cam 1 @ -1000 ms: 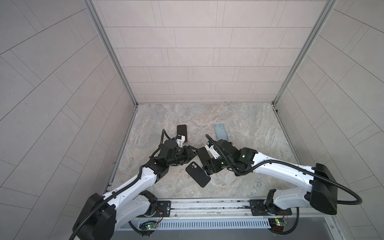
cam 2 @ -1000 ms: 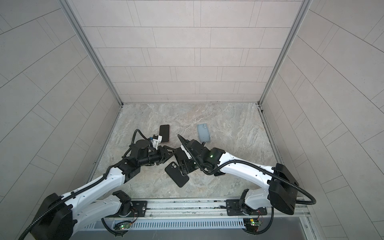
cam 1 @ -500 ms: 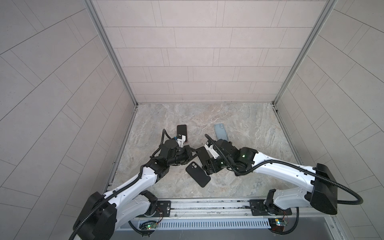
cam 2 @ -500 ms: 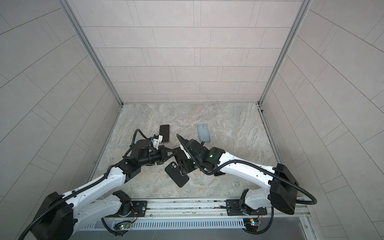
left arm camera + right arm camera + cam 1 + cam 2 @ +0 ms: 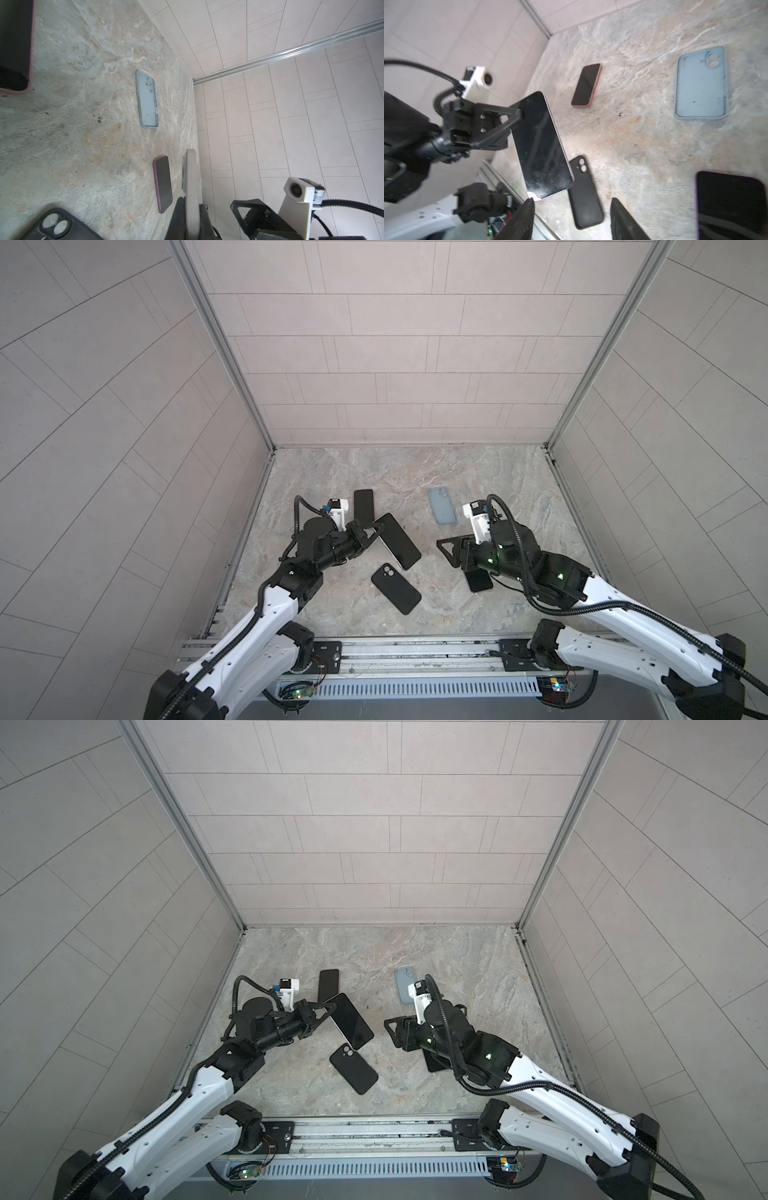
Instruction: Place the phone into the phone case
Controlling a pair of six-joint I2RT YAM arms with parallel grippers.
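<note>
left hand [image 5: 372, 532]: clamped on phone [image 5: 397, 541] edge, phone is held tilted above tabletop [image 5: 478, 472] | right hand [image 5: 452, 556]: jaws apart, nothing held | black case [image 5: 395, 589]: laid flat nearby | done: phone is picked up | left: seating in case

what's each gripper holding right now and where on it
The left gripper pinches the white-edged phone by one short end; the right gripper holds nothing.

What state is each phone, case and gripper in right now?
white phone: held aloft, screen up.
left gripper: shut on white phone.
right gripper: open, empty.
black phone case: flat, back up.
blue phone case: flat, open side up, empty.
pink phone: flat, screen up.
purple phone: flat, screen up.
</note>
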